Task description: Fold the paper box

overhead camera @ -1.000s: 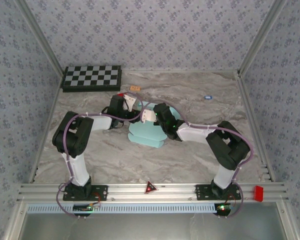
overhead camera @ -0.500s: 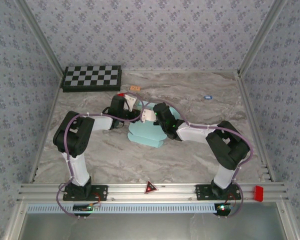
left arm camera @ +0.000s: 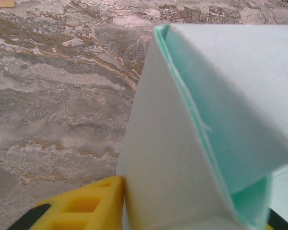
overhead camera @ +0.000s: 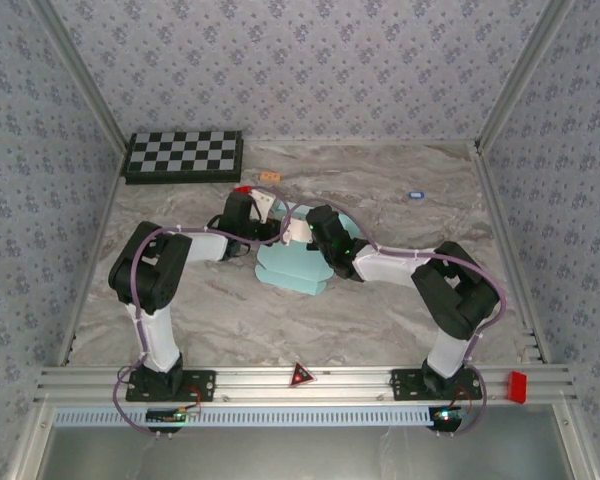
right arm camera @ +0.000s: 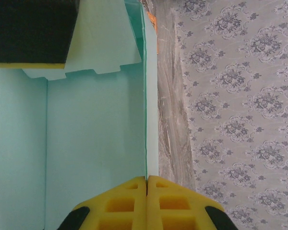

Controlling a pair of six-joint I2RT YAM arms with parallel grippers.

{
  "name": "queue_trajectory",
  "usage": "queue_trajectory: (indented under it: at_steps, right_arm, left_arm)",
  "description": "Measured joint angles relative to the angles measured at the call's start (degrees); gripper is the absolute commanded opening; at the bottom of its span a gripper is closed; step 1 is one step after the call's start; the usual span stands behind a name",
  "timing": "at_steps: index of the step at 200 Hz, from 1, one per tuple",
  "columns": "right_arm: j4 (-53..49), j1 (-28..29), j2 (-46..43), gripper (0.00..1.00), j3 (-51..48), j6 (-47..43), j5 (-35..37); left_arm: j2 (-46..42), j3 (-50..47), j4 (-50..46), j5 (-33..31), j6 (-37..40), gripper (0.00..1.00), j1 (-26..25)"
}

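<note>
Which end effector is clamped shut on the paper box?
The right end effector: its yellow pads meet on an upright wall of the paper box. On the left end effector they stand apart around a folded flap.

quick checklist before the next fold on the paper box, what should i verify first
1. Right gripper pinches the paper box wall: ok, jaws closed on its edge.
2. Left gripper straddles the raised flap: ok.
3. Left grip firm on the flap: cannot tell.
4. Flap pressed flat: not ok, its layers gape apart.
5. Box on the table, apart from the checkerboard: ok.
</note>
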Motion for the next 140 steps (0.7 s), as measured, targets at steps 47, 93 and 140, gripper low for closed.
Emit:
queue_trajectory:
  at_steps: [47, 93, 140]
  right_arm:
    - [-0.3, 0.0, 0.0, 0.00, 0.2, 0.2, 0.0]
    - [-0.3, 0.0, 0.1, 0.00, 0.9, 0.2, -0.2]
    - [-0.3, 0.0, 0.1, 0.00, 1.0, 0.2, -0.4]
  left_arm:
    - [0.2, 0.0, 0.6, -1.5, 1.0, 0.16, -0.1]
    - [0.2, 0.0, 0.7, -3.8, 2.6, 0.11, -0.7]
    - [0.2, 0.0, 0.7, -5.3, 3.4, 0.06, -1.1]
